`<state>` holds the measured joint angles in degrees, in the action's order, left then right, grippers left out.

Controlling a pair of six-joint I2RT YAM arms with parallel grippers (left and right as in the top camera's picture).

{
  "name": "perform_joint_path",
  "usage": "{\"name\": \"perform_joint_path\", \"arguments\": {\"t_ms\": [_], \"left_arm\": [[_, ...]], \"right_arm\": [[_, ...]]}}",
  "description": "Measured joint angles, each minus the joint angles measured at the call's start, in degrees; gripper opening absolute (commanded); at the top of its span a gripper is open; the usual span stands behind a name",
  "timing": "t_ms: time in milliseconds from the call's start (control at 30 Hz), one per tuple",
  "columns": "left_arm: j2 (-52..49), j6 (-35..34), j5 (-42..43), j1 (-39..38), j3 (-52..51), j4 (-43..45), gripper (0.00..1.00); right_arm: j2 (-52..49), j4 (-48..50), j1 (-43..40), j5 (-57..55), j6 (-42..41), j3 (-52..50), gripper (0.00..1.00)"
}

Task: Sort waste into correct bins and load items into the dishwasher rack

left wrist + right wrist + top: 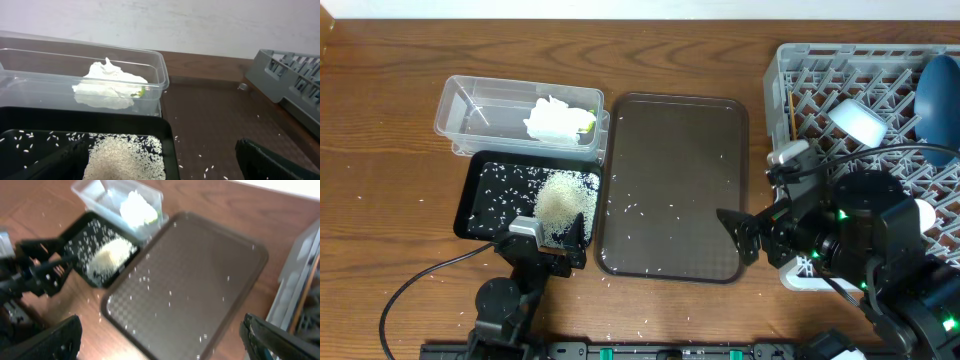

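The clear tub [455, 105] holds crumpled white tissue [555, 120] and a yellow-green wrapper [588, 122]. The black tray [480, 190] in front of it holds a pile of rice [565, 195] and scattered grains. My left gripper [565, 240] is open and empty at the black tray's front right corner, with the rice [125, 157] between its fingers [160, 170]. My right gripper [738, 235] is open and empty over the brown tray's right front edge, its fingers [165, 345] spread wide. The rack [820, 70] holds the blue plate [935, 95], white bowl [860, 122] and chopsticks [792, 110]. The cups are not clearly visible.
The brown serving tray [675, 140] lies between the bins and the rack, with loose rice grains on it. More grains lie on the wooden table in front of it. A black cable [420, 280] runs left from the left arm's gripper end.
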<state>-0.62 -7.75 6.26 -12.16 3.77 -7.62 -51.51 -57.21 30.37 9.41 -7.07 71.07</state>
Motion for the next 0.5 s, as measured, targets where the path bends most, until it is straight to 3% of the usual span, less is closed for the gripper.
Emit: {"name": "perform_joint_path", "arguments": {"t_ms": [300, 500], "left_arm": [[0.0, 0.0, 0.0, 0.0, 0.0, 0.0, 0.96], [0.0, 0.0, 0.0, 0.0, 0.0, 0.0, 0.96]], "right_arm": [[2.7, 1.1, -0.9, -4.2, 2.4, 0.0, 0.99], [12.1, 4.1, -10.4, -7.8, 7.2, -2.3, 0.99]]}}
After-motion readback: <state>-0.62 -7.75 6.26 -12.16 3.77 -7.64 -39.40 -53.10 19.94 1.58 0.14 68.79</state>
